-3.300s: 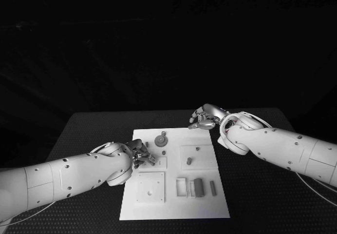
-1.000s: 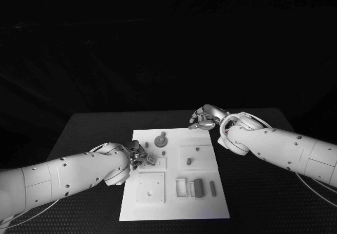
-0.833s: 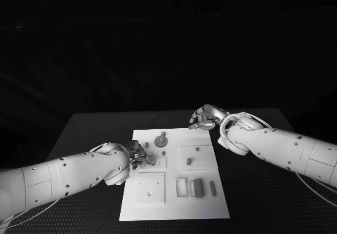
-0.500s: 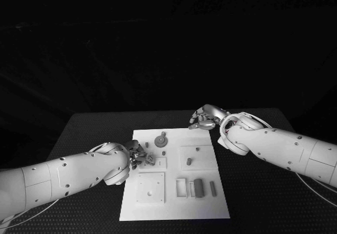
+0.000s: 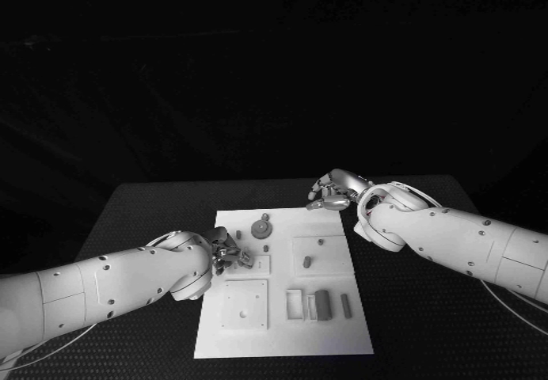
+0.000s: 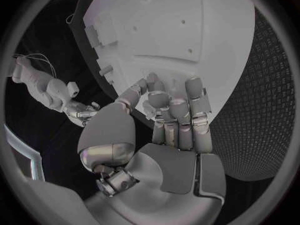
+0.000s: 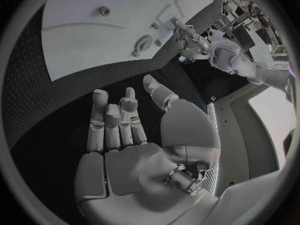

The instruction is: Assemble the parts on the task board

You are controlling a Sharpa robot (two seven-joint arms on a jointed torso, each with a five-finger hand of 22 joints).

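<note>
The white task board [image 5: 286, 332] lies in the middle of the black table. A round gear [image 5: 261, 229] and a small peg [image 5: 265, 217] sit near its far end, and another peg [image 5: 306, 260] stands on a square plate mid-board. My left hand [image 5: 230, 252] hovers at the board's left edge. Its fingers [image 6: 170, 110] are curled in toward the thumb, and I see a small grey part between them. My right hand [image 5: 331, 195] hangs over the board's far right corner. Its fingers [image 7: 112, 117] are loosely bent, the thumb is apart and the palm is bare.
Two short bars [image 5: 322, 303] and a rectangular frame [image 5: 294, 303] lie near the board's front right. A square plate with a hole [image 5: 245, 305] sits at the front left. Black table [image 5: 149, 214] surrounds the board on all sides.
Since the oldest frame my left hand has crept slightly toward the far side along the board's left edge. The right arm and the parts have stayed put.
</note>
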